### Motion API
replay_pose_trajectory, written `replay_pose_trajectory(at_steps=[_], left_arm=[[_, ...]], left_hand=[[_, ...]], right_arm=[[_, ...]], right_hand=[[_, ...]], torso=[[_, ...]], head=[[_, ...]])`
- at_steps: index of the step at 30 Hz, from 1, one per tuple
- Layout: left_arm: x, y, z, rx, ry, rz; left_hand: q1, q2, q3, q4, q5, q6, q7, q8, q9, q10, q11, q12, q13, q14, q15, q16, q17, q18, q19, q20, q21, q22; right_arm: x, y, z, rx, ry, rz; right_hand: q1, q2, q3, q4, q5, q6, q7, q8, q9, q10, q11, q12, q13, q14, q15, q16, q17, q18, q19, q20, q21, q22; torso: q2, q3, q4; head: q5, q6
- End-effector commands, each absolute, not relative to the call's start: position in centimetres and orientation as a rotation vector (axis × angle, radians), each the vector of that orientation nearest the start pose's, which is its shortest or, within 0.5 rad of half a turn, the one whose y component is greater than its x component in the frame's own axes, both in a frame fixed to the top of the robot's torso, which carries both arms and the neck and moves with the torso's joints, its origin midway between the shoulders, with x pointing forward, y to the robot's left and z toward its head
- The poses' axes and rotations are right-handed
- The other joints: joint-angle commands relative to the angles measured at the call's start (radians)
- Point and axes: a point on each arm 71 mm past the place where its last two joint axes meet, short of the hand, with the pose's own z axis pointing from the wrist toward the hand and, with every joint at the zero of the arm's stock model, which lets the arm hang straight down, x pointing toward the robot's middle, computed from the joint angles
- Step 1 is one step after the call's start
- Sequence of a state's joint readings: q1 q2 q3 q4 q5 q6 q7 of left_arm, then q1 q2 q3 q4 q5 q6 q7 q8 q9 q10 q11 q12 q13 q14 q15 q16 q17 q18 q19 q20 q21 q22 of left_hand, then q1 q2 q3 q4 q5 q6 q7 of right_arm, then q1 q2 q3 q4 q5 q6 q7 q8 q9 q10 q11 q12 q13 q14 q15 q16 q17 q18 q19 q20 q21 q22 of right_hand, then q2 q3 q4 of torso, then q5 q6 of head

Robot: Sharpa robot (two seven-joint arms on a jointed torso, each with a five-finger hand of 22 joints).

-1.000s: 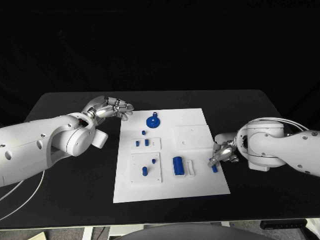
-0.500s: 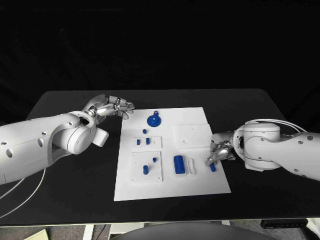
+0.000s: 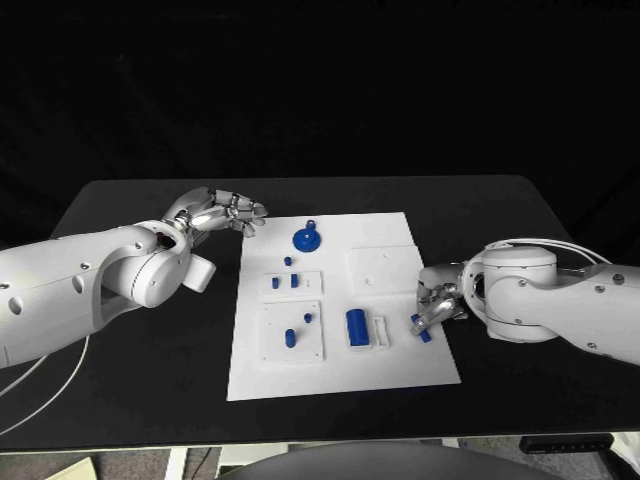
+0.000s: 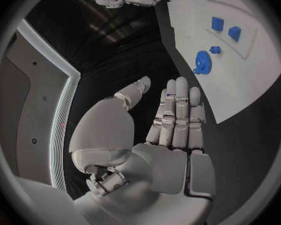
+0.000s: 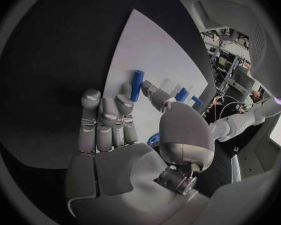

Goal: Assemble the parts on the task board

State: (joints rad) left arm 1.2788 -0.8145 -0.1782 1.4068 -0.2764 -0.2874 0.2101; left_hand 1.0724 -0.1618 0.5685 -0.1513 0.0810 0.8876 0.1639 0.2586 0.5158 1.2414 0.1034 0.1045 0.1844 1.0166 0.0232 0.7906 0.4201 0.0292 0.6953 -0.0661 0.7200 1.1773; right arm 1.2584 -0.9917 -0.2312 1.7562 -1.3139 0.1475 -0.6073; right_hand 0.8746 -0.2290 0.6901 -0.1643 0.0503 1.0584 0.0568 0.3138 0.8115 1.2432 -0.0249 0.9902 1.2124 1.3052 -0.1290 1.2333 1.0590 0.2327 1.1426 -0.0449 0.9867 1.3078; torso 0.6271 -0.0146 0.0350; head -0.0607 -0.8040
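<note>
blue part (image 3: 423, 335) at right hand's (image 3: 436, 305) fingers (image 3: 421, 322)

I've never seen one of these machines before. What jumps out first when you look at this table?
A white task board lies in the middle of the black table, dotted with small blue parts, the largest a round blue piece near its far edge. Two big white arms reach in from the sides: the right hand sits over a small blue peg at the board's right edge, and the left hand hovers off the board's far left corner, holding nothing.
</note>
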Motion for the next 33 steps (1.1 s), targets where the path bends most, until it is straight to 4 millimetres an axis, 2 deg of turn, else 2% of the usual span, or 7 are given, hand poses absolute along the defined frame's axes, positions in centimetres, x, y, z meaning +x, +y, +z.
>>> replay_pose_trajectory(at_steps=[1, 10, 17, 22, 23, 26, 33], left_arm=[[50.43, 22.57, -20.26, -0.865, 1.699, -1.254], [50.45, 22.52, -20.27, -0.863, 1.701, -1.255], [50.45, 22.53, -20.27, -0.861, 1.701, -1.254], [50.45, 22.51, -20.27, -0.861, 1.701, -1.254], [50.45, 22.51, -20.27, -0.861, 1.701, -1.254], [50.47, 22.49, -20.27, -0.860, 1.700, -1.254], [50.48, 22.47, -20.27, -0.860, 1.701, -1.254]], left_hand=[[0.000, 0.008, -0.002, 0.005, 0.003, -0.008, -0.001, 0.004, -0.001, -0.006, -0.003, -0.004, 0.002, 0.007, 0.001, -0.005, 0.001, -0.015, 0.002, -0.009, -0.003, 0.001], [0.000, 0.008, -0.002, 0.006, 0.003, -0.009, -0.001, 0.004, -0.001, -0.006, -0.003, -0.004, 0.002, 0.007, 0.001, -0.005, 0.002, -0.015, 0.002, -0.009, -0.004, 0.001], [0.000, 0.009, -0.002, 0.007, 0.003, -0.009, -0.001, 0.004, -0.001, -0.006, -0.003, -0.004, 0.002, 0.007, 0.001, -0.005, 0.002, -0.015, 0.002, -0.009, -0.004, 0.002], [0.000, 0.009, -0.002, 0.007, 0.003, -0.009, -0.001, 0.004, -0.001, -0.006, -0.003, -0.004, 0.002, 0.007, 0.001, -0.005, 0.002, -0.015, 0.002, -0.009, -0.004, 0.002], [0.000, 0.009, -0.002, 0.007, 0.003, -0.009, -0.001, 0.004, -0.001, -0.006, -0.003, -0.004, 0.002, 0.007, 0.001, -0.005, 0.002, -0.015, 0.002, -0.009, -0.004, 0.002], [0.000, 0.009, -0.002, 0.007, 0.003, -0.009, -0.001, 0.004, -0.001, -0.006, -0.003, -0.004, 0.002, 0.007, 0.001, -0.005, 0.002, -0.015, 0.002, -0.009, -0.004, 0.002], [0.000, 0.010, -0.002, 0.007, 0.003, -0.008, -0.001, 0.004, -0.001, -0.006, -0.003, -0.004, 0.002, 0.008, 0.001, -0.005, 0.002, -0.015, 0.002, -0.009, -0.004, 0.002]], right_arm=[[39.81, -23.51, -26.33, -0.183, 2.433, 0.127], [39.80, -23.53, -26.72, -0.162, 2.410, 0.127], [40.03, -23.53, -26.67, -0.111, 2.393, 0.148], [40.07, -23.64, -26.66, -0.074, 2.394, 0.161], [40.08, -23.71, -26.65, -0.063, 2.393, 0.165], [40.05, -23.99, -26.59, -0.024, 2.391, 0.176], [40.47, -24.37, -25.85, 0.149, 2.361, 0.255]], right_hand=[[0.013, -0.008, 0.008, 0.001, -0.001, -0.042, 0.038, -0.090, -0.161, -0.002, 0.007, -0.006, 0.000, 0.003, 0.008, -0.005, -0.002, 0.029, -0.005, 0.002, -0.006, 0.011], [0.046, 0.005, 0.031, -0.008, 0.000, -0.036, 0.037, -0.091, -0.168, 0.000, 0.007, -0.004, 0.000, 0.004, 0.007, -0.006, -0.002, 0.029, -0.003, 0.001, -0.006, 0.010], [0.071, 0.084, 0.070, -0.050, 0.014, -0.018, 0.035, -0.090, -0.181, 0.006, 0.004, -0.002, -0.002, 0.007, 0.006, -0.007, -0.002, 0.029, -0.003, 0.006, -0.007, 0.012], [0.071, 0.088, 0.073, -0.052, 0.018, -0.017, 0.034, -0.090, -0.181, 0.007, 0.004, -0.002, -0.002, 0.007, 0.006, -0.007, -0.002, 0.029, -0.003, 0.007, -0.006, 0.012], [0.065, 0.107, 0.081, -0.049, 0.043, -0.005, 0.032, -0.085, -0.182, 0.010, 0.002, 0.000, -0.002, 0.008, 0.005, -0.007, -0.002, 0.029, -0.002, 0.008, -0.006, 0.012], [0.050, 0.114, 0.084, -0.056, 0.055, 0.002, 0.029, -0.084, -0.186, 0.014, 0.000, 0.001, -0.003, 0.010, 0.003, -0.006, -0.002, 0.029, 0.001, 0.010, -0.004, 0.013], [0.032, 0.116, 0.089, -0.058, 0.056, 0.013, 0.026, -0.081, -0.191, 0.018, -0.004, 0.001, -0.004, 0.011, 0.000, -0.006, -0.003, 0.029, 0.005, 0.011, -0.002, 0.013]], torso=[[0.000, 0.0001, -0.0002], [0.000, 0.0003, 0.0006], [0.000, 0.0006, 0.0013], [0.000, 0.0002, 0.0009], [0.000, 0.0001, 0.0010], [0.000, 0.0004, 0.0008], [0.000, 0.0004, 0.0011]], head=[[-0.001, -0.001], [-0.002, -0.003], [-0.003, -0.003], [-0.002, -0.004], [-0.002, -0.003], [-0.001, -0.003], [0.000, -0.003]])
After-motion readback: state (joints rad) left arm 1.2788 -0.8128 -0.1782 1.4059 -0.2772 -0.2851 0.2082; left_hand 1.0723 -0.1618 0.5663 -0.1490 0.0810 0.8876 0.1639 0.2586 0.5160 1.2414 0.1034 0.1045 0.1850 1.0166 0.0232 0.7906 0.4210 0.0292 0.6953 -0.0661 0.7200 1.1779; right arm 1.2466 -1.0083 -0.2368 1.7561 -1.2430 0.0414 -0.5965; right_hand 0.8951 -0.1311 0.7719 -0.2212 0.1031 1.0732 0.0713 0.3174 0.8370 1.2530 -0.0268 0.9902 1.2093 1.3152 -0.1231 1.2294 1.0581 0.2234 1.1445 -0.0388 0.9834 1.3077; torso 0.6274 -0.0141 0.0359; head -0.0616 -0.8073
